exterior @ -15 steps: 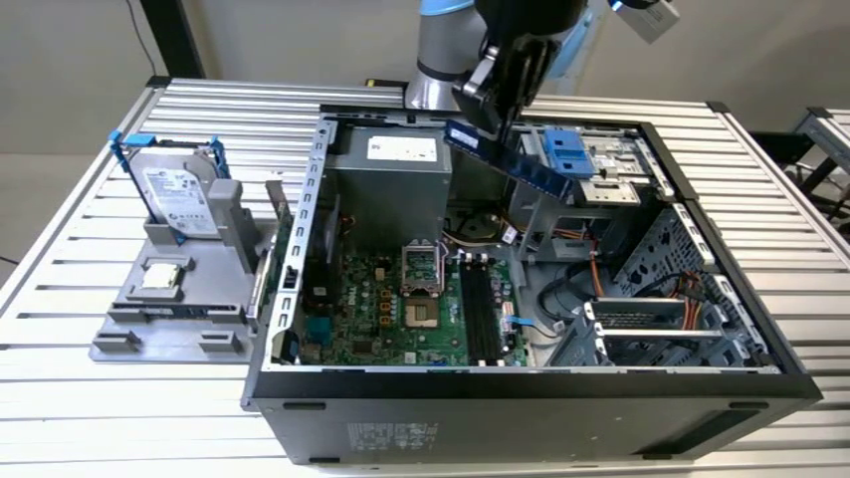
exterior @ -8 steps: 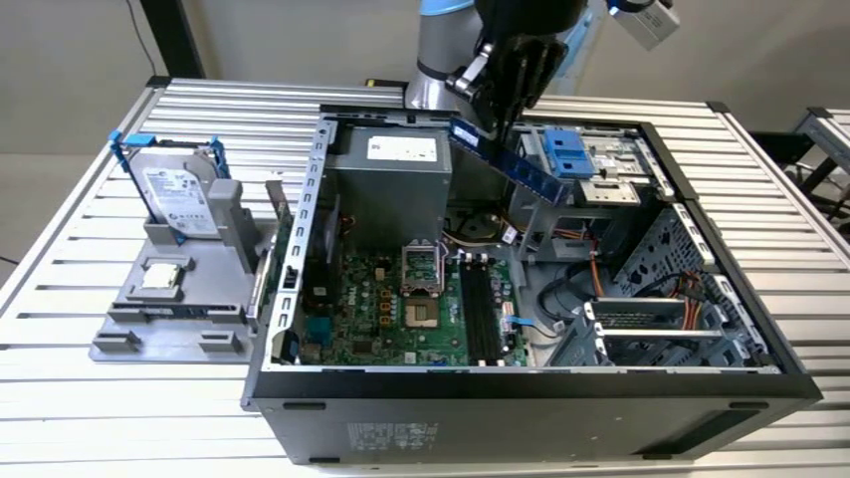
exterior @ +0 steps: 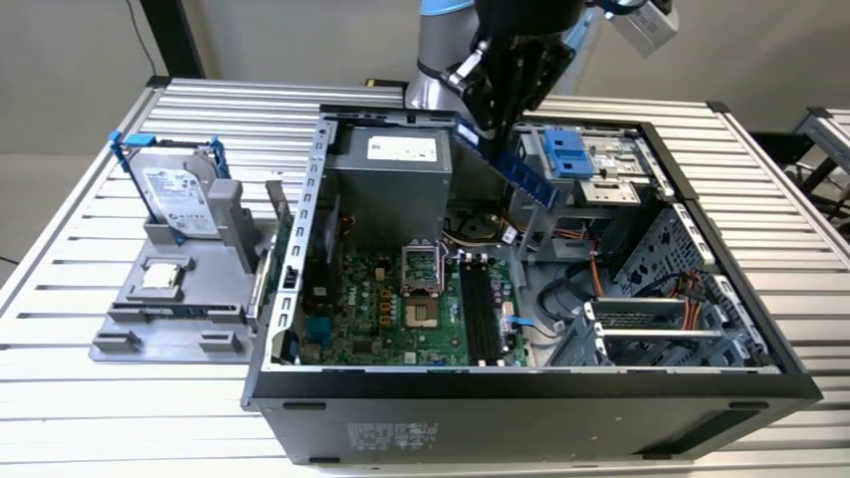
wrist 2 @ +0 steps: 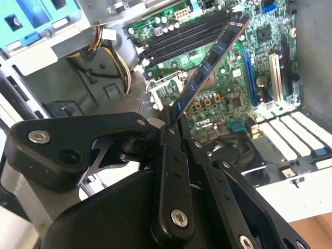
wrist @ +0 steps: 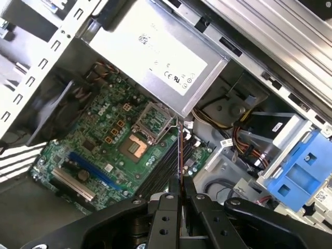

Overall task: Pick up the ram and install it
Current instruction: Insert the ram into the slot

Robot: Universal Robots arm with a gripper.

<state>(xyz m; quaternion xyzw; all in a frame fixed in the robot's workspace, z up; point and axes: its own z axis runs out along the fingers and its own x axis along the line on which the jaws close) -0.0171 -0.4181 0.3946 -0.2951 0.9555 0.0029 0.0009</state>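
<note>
Hanging over the open case point(exterior: 531, 398), the ram point(exterior: 512, 164) is clamped partway along its length in the end effector point(exterior: 495, 119), whose fingers press flat on its two faces. The longer part of the stick slants free toward five o'clock in the exterior view and touches nothing else. A grip partway along the stick looks deliberate, since it leaves the long contact edge and most of the board clear of the fingers.

In the second wrist view the ram point(wrist 2: 210, 59) juts from the end effector point(wrist 2: 171, 122) out over the board. In the first wrist view the ram point(wrist: 179, 155) shows edge-on as a thin line above the end effector point(wrist: 179, 189), running at a clear angle to the black slots point(wrist: 163, 166). I judge the tilt has yet to be levelled.

The slots point(exterior: 481, 309) lie at six o'clock of the ram in the exterior view, well apart from it, and none looks filled. They sit on the motherboard point(exterior: 385, 309), with the socket point(exterior: 418, 274) at their nine o'clock and the power supply point(exterior: 392, 174) at eleven.

Outside the case, at nine o'clock, a grey stand point(exterior: 159, 319) on the counter point(exterior: 106, 418) props the hard drive point(exterior: 179, 189) upright. It also holds a square chip point(exterior: 162, 276) lying flat, each part apart from the others and open to a grasp.
</note>
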